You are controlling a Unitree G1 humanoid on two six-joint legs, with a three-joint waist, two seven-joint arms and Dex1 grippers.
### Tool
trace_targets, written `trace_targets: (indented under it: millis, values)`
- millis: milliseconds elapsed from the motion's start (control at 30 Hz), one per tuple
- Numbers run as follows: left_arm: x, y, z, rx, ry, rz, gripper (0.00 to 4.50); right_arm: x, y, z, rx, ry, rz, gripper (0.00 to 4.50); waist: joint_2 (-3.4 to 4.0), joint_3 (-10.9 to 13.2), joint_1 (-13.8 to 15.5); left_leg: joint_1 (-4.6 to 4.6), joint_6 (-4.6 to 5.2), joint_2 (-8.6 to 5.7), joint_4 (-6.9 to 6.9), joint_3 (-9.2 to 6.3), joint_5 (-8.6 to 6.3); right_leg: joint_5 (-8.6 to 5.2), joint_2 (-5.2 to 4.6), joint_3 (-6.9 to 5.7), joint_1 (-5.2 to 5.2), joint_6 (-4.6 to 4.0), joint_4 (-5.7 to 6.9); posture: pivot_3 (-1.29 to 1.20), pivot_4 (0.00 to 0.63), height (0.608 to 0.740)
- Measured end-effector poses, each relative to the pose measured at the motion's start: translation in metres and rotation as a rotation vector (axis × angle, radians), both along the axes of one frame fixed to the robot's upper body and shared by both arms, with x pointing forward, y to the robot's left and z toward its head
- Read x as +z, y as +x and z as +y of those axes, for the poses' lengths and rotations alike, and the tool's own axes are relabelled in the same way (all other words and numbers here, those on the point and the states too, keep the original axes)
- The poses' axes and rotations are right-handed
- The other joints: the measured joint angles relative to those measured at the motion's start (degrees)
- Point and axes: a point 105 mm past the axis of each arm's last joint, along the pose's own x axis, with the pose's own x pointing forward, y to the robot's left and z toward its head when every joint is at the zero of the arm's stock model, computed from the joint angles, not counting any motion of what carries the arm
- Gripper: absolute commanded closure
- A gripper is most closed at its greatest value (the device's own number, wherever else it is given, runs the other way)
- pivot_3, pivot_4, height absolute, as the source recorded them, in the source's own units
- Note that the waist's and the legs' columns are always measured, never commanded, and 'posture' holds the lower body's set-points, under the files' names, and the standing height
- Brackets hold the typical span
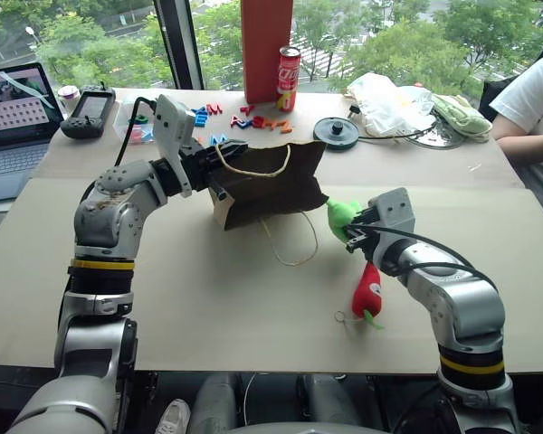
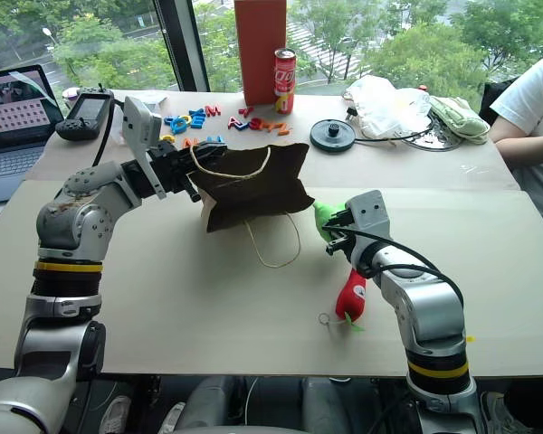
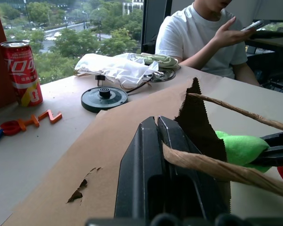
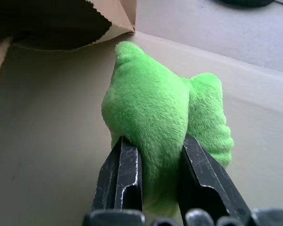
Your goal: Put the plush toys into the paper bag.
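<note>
The brown paper bag (image 1: 270,185) is held up by its rim at mid table, its mouth facing the right gripper. My left gripper (image 1: 213,177) is shut on that rim beside a twine handle (image 3: 217,170); the other handle loop lies on the table. My right gripper (image 4: 155,147) is shut on the bright-green plush toy (image 4: 155,106), holding it just off the table a little to the right of the bag's mouth (image 1: 342,213). The red chili plush toy (image 1: 367,291) lies on the table near the front edge, below the right gripper.
At the back stand a cola can (image 1: 289,79), a tall red-orange box (image 1: 266,45), coloured letters (image 1: 244,119), a black disc (image 1: 336,132), a white plastic bag (image 1: 389,101) and a pale green cloth (image 1: 462,115). A laptop (image 1: 14,117) sits far left. A person (image 1: 534,108) sits far right.
</note>
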Motion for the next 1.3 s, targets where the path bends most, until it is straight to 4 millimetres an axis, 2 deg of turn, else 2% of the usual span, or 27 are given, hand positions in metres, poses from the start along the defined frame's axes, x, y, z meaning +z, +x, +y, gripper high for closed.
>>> trace_targets:
  millis: [100, 267, 367, 633, 700, 833, 900, 1033, 1167, 1300]
  values:
    - [0.0, 0.001, 0.0, 0.0, -0.001, 0.001, 4.5, 0.008, -0.001, -0.002, 0.002, 0.019, -0.026, 4.45, 0.0, 0.0, 0.0, 0.01, 0.0, 0.0, 0.0, 0.0, 0.0, 0.0, 0.0, 0.0, 0.01, 0.0, 0.0, 0.0, 0.15, 0.739]
    - [0.0, 0.001, 0.0, 0.001, -0.002, 0.004, 4.5, 0.008, -0.002, 0.0, 0.019, 0.033, -0.014, 4.48, 0.0, 0.0, 0.1, -0.01, 0.0, -0.02, 0.0, 0.01, 0.0, 0.0, -0.01, 0.0, 0.0, 0.0, 0.0, 0.0, 0.15, 0.739]
    - [-0.001, 0.001, 0.001, 0.002, -0.002, 0.006, 4.5, 0.015, -0.007, -0.002, 0.045, 0.006, -0.027, 4.48, 0.0, 0.0, 0.1, -0.01, 0.0, -0.02, 0.0, 0.01, 0.0, 0.0, -0.02, 0.0, 0.01, 0.0, -0.02, 0.0, 0.15, 0.739]
    - [-0.003, 0.003, 0.001, 0.005, -0.004, 0.016, 4.5, 0.06, -0.023, -0.013, 0.142, -0.039, -0.157, 4.48, 0.0, 0.0, 0.1, -0.01, 0.01, -0.04, 0.0, -0.01, 0.0, -0.01, -0.03, 0.0, 0.01, 0.01, -0.05, 0.0, 0.15, 0.739]
    - [-0.003, 0.003, 0.001, 0.004, -0.004, 0.016, 4.5, 0.067, -0.031, -0.004, 0.219, -0.055, -0.178, 4.48, 0.0, 0.0, 0.0, 0.0, 0.01, -0.02, -0.02, -0.02, 0.0, -0.01, 0.0, 0.01, 0.0, 0.01, -0.04, 0.0, 0.15, 0.739]
    - [-0.002, 0.002, 0.001, 0.0, -0.004, 0.015, 4.5, 0.082, -0.055, 0.038, 0.477, -0.056, -0.236, 4.48, 0.0, 0.0, -0.1, 0.0, 0.01, 0.01, -0.03, -0.06, -0.01, -0.01, 0.03, 0.01, 0.01, 0.0, -0.04, 0.0, 0.15, 0.739]
    - [-0.002, 0.002, 0.001, -0.001, -0.003, 0.015, 4.5, 0.088, -0.058, 0.052, 0.536, -0.043, -0.263, 4.48, 0.0, 0.0, 0.0, 0.01, 0.01, -0.02, 0.01, -0.05, 0.0, -0.01, -0.01, 0.01, 0.02, 0.0, -0.02, 0.0, 0.15, 0.739]
    - [-0.002, 0.002, 0.0, -0.006, -0.003, 0.018, 4.5, 0.095, -0.053, 0.071, 0.585, -0.039, -0.286, 4.48, 0.0, 0.0, 0.1, 0.01, 0.02, -0.03, 0.04, -0.03, 0.0, -0.01, -0.03, 0.01, 0.03, 0.0, -0.02, 0.0, 0.15, 0.739]
    - [-0.002, 0.002, -0.001, -0.01, -0.005, 0.03, 4.5, 0.082, -0.039, 0.088, 0.606, -0.092, -0.246, 4.48, 0.0, 0.0, 0.1, -0.04, 0.02, -0.04, 0.02, -0.02, 0.0, -0.01, -0.03, -0.01, -0.01, 0.0, -0.03, 0.0, 0.15, 0.739]
    - [-0.002, 0.002, -0.002, -0.013, -0.005, 0.031, 4.5, 0.069, -0.024, 0.092, 0.585, -0.164, -0.219, 4.48, 0.0, 0.0, 0.1, -0.06, 0.02, -0.04, 0.02, -0.01, -0.01, -0.01, -0.03, -0.01, -0.01, 0.01, -0.03, 0.0, 0.15, 0.739]
